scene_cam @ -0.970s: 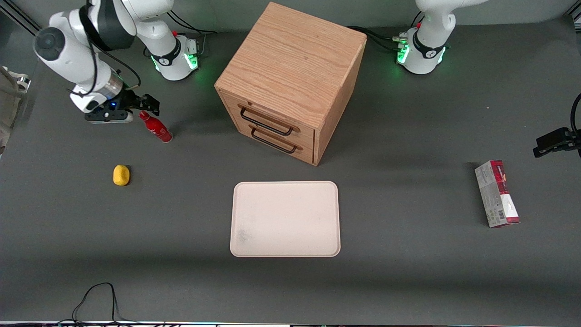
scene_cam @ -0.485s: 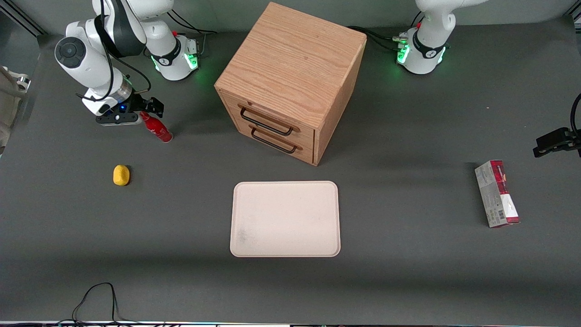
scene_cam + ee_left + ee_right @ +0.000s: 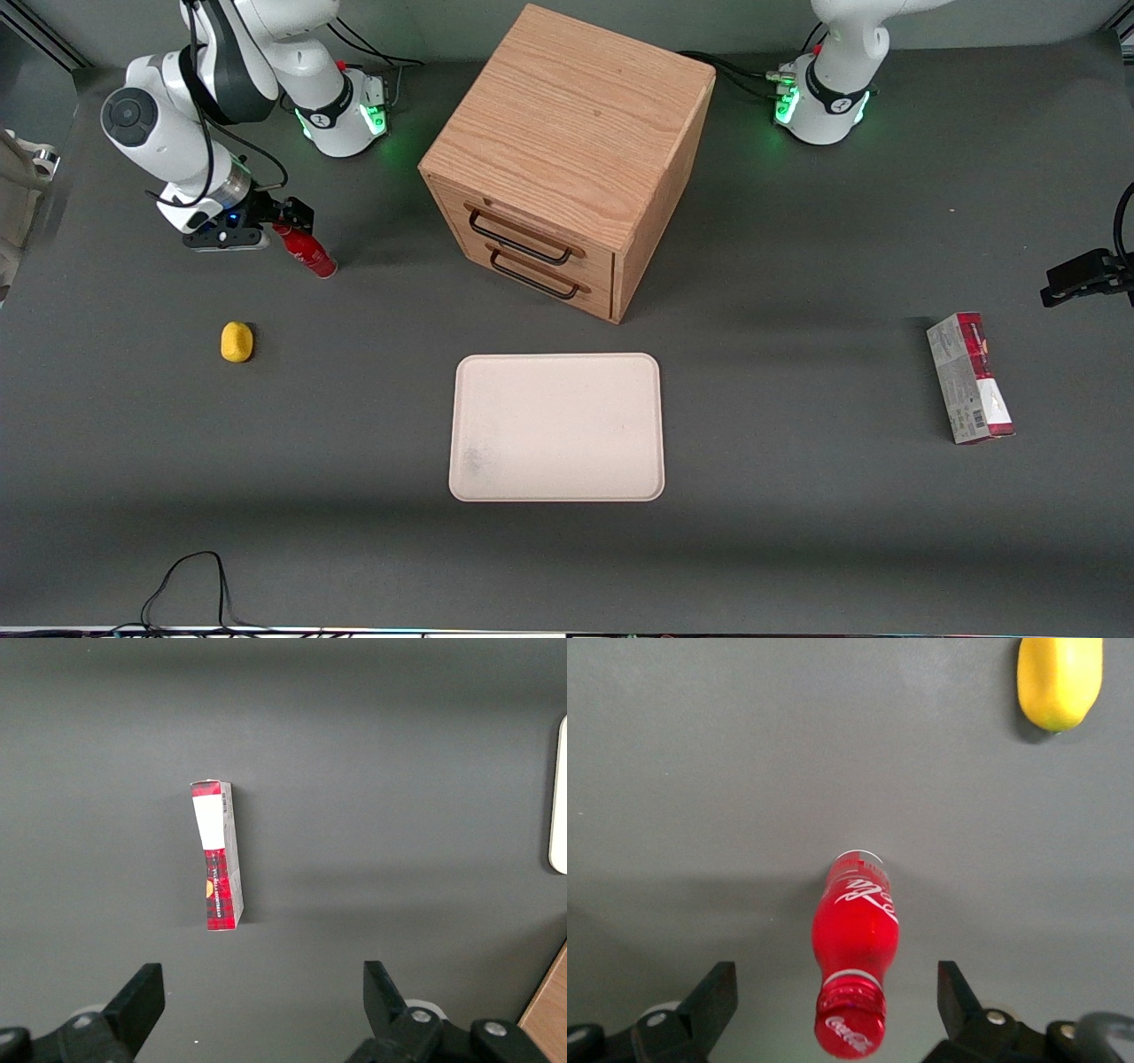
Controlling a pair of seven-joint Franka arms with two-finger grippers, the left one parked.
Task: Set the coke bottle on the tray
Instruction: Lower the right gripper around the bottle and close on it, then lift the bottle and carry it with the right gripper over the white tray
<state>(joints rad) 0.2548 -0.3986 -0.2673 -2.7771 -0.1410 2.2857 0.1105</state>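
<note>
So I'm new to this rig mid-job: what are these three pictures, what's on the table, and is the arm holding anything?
One camera faces both arms from the front; the two others sit on the wrists. The working arm's gripper hangs over the coke bottle, which stands upright on the table. In its wrist view the open fingers flank the bottle's cap without touching, so nothing is held. The cream tray lies nearer the front camera, in front of the wooden drawer cabinet. A yellow object lies near the bottle. The parked arm's wrist camera shows a red-and-grey carton at its end of the table.
</note>
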